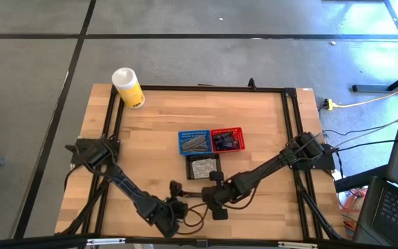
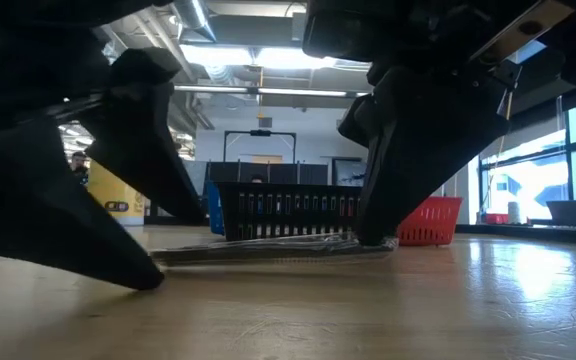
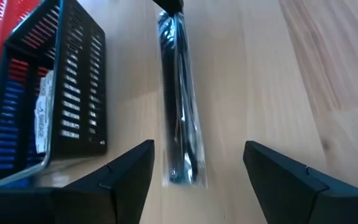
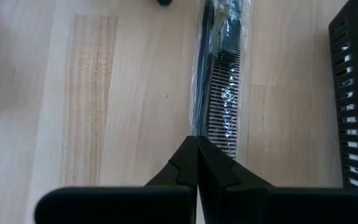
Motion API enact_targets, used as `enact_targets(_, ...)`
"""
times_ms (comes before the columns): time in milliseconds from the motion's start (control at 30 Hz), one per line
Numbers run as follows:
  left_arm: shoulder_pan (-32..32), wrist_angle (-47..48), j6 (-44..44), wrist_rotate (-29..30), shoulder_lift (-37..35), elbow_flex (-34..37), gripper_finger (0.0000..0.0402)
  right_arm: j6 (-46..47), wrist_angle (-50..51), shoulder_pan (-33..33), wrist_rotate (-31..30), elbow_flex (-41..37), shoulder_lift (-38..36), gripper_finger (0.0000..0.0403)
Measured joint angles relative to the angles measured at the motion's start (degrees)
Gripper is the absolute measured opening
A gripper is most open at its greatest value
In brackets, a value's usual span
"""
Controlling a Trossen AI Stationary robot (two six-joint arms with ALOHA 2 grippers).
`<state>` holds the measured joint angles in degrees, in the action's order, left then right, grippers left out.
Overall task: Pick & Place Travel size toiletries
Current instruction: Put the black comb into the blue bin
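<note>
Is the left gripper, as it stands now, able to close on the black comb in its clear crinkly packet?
Probably yes. The left gripper is open, with the packeted black comb lying on the wooden table just ahead between its fingers. The right gripper, shut, rests on the other end; the black mesh basket stands beside.

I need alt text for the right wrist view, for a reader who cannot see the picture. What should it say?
The right gripper, fingers shut, pinches one end of a clear packet holding a black comb, which lies flat on the wooden table. The edge of a black mesh basket shows beside the packet, not touching it.
</note>
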<state>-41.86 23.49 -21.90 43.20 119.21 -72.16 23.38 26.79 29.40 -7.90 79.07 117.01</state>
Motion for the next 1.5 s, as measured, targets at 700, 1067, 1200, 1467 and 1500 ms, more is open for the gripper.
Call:
enact_targets(700,4.0,-1.5,-3.4,-5.0,0.8,-0.2,0.0136,-0.5,-0.2,0.0,0.0,0.0,0.0,0.0)
enact_targets(1067,4.3,-1.8,-3.1,-2.9,1.0,0.1,0.0005,-0.9,-0.2,0.0,0.0,0.0,0.0,0.0)
enact_targets(1200,4.3,-1.9,-2.8,-2.9,1.0,0.1,0.0002,-1.1,-0.2,0.0,0.0,0.0,0.0,0.0)
enact_targets(1467,4.3,-2.1,-2.3,-3.5,1.0,0.0,0.0002,-1.3,-0.2,0.0,0.0,0.0,0.0,0.0001)
enact_targets(1500,4.3,-2.1,-2.3,-3.6,0.9,0.0,0.0002,-1.3,-0.2,0.0,-0.1,0.0,0.0,0.0003)
